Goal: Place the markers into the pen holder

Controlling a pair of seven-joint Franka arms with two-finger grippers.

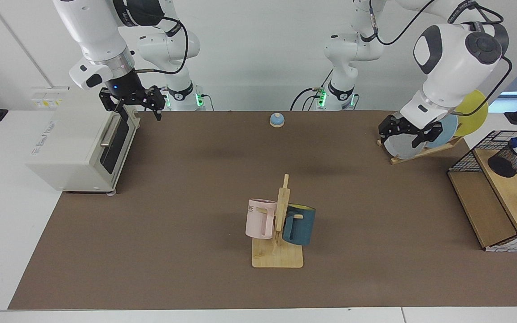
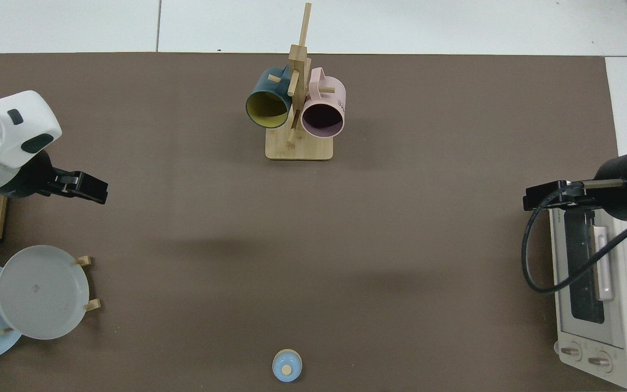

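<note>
The room is bright and evenly lit from above, with no glare anywhere around me. Soft, diffuse shadows of my arms lie on the brown mat (image 1: 195,215): one below and inward of my left gripper (image 1: 410,131), another inward of my right gripper (image 1: 135,104). Both views are sharp, without motion blur. Straight edges near my grippers stay straight, so edge distortion is slight.
</note>
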